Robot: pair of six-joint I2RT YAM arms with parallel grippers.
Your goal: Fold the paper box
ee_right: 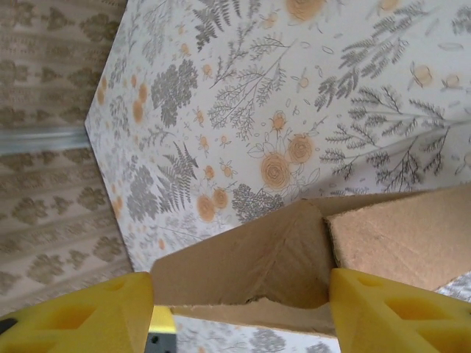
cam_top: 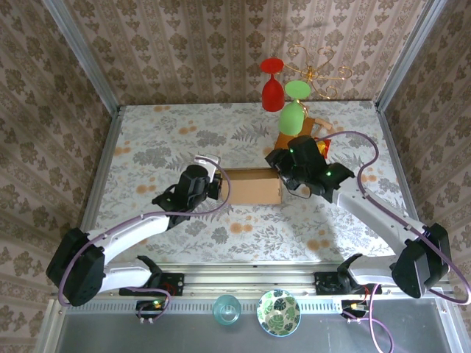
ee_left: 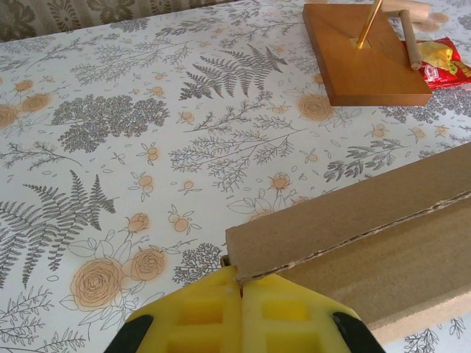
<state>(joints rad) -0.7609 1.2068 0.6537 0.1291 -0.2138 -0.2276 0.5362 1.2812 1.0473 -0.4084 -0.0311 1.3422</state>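
Cardboard of the paper box [cam_top: 252,186] lies partly folded at the middle of the flowered table [cam_top: 184,132], between the two arms. The left arm's jaws are closed tight together, tips against the box's left corner, though I cannot tell whether they pinch any card; the right arm's jaws stand wide apart, straddling its open right end. Behind that end, near it, sits a wooden stand [cam_top: 288,138] with a green glass [cam_top: 294,110] and a red glass [cam_top: 272,84].

Brown paper box [cam_top: 252,186], part-folded, mid-table

Wooden stand [ee_left: 353,70] close behind paper box [cam_top: 252,186]
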